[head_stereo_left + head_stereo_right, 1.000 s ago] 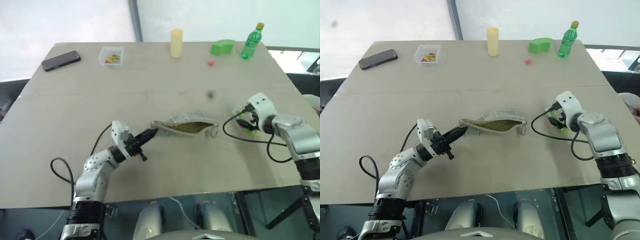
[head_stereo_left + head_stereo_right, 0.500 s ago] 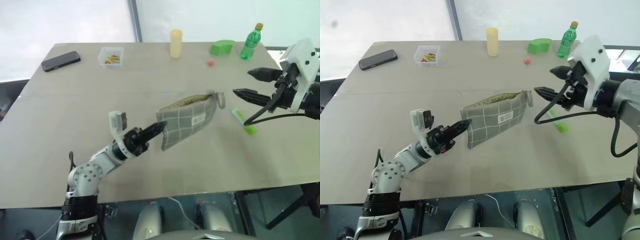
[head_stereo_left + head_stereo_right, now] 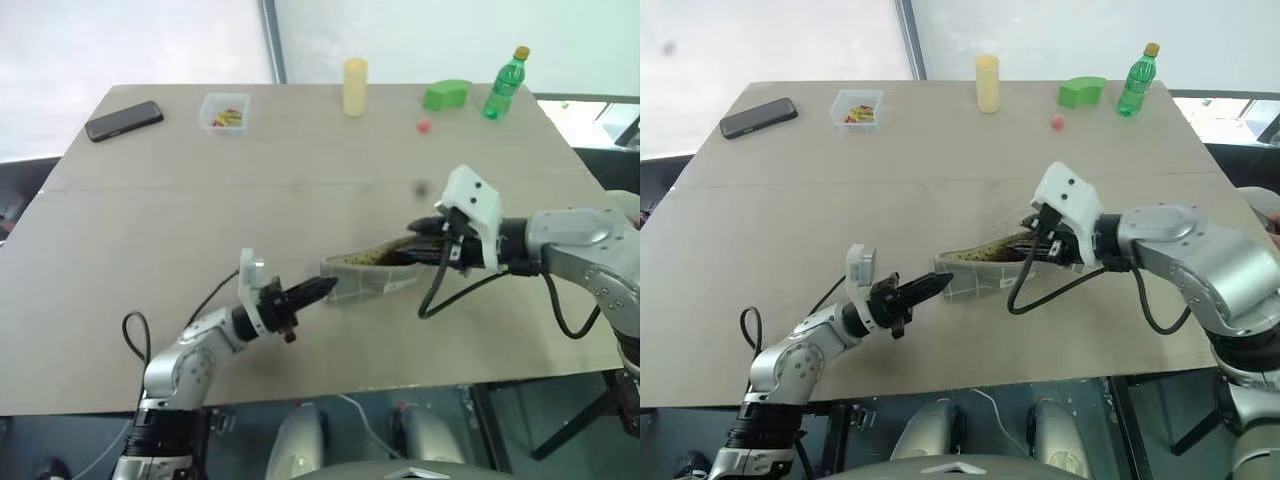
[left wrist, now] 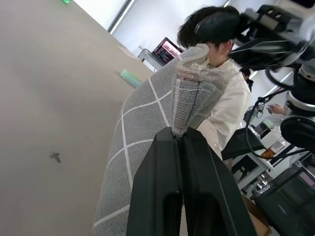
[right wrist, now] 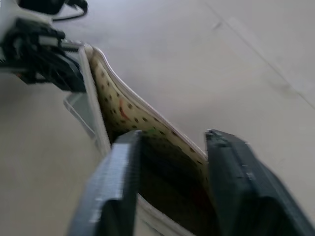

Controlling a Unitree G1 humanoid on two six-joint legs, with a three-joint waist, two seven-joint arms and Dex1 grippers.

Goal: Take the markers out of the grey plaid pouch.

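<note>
The grey plaid pouch (image 3: 375, 276) lies near the middle of the table with its mouth gaping upward and its tan dotted lining (image 5: 129, 114) showing. My left gripper (image 3: 322, 289) is shut on the pouch's left end, and the fabric stands pinched between its fingers (image 4: 162, 196). My right gripper (image 3: 1018, 248) reaches in from the right, open, with both fingertips at the pouch's mouth and its rim between them. One pale green marker (image 4: 130, 77) lies on the table beyond the pouch.
Along the far edge stand a black phone (image 3: 122, 121), a clear box (image 3: 223, 111) of small coloured bits, a yellow cylinder (image 3: 353, 86), a green block (image 3: 445, 94) and a green bottle (image 3: 503, 83). A small red thing (image 3: 423, 126) lies nearby. A person (image 4: 224, 105) sits beyond the table.
My right gripper left the green marker on the table at the right, swung left and came to the pouch's mouth. My left gripper lifted the pouch's end, then lowered it.
</note>
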